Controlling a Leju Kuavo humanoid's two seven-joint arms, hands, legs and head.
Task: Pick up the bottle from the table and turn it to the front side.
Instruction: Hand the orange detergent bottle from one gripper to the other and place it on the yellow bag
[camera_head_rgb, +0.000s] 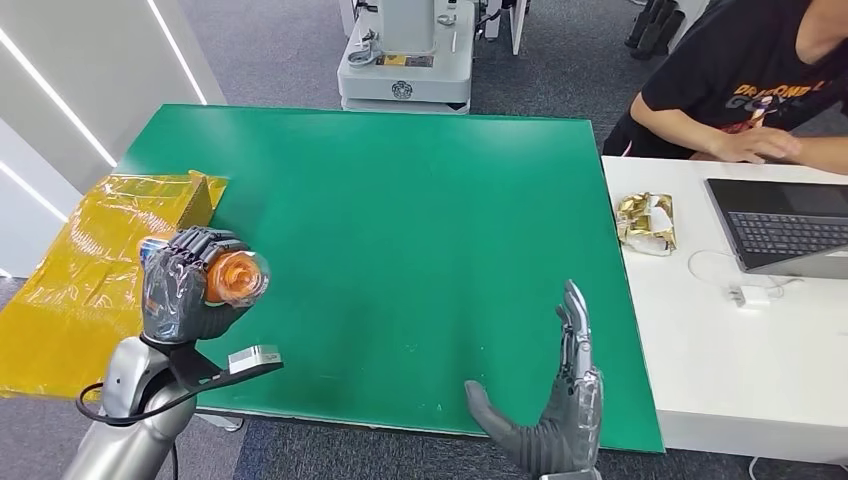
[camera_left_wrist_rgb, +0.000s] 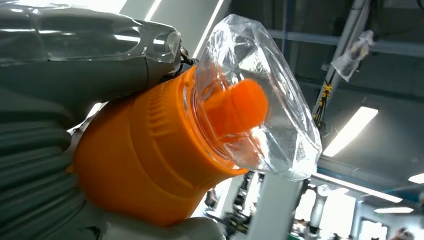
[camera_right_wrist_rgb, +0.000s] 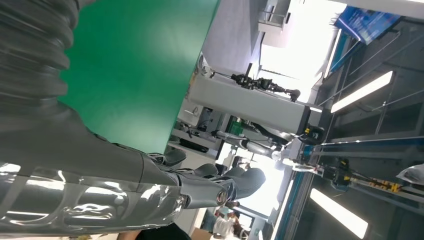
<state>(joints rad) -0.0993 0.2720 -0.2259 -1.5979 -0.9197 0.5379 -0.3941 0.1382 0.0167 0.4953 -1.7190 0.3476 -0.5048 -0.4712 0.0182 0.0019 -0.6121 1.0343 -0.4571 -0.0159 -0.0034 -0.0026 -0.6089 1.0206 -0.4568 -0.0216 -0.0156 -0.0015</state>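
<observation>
My left hand (camera_head_rgb: 185, 285) grips the bottle (camera_head_rgb: 237, 277) above the table's left front corner, its orange cap under a clear cover pointing up toward me. Up close in the left wrist view, the orange cap and clear dome (camera_left_wrist_rgb: 200, 130) sit against my left hand (camera_left_wrist_rgb: 45, 125), whose grey thumb lies along the cap. The bottle's body shows past the far side of the hand. My right hand (camera_head_rgb: 560, 410) is raised over the table's front edge, fingers straight and apart, holding nothing. The right wrist view shows my right hand (camera_right_wrist_rgb: 100, 170) with the green table (camera_right_wrist_rgb: 135, 65) behind it.
The green table (camera_head_rgb: 420, 240) is bare across its middle. A yellow plastic-wrapped box (camera_head_rgb: 110, 250) lies on its left side. A white desk (camera_head_rgb: 700, 340) on the right holds a laptop (camera_head_rgb: 785, 225), a gold wrapper (camera_head_rgb: 648, 222) and a cable. A person (camera_head_rgb: 740, 90) sits behind it. A machine base (camera_head_rgb: 405, 60) stands beyond.
</observation>
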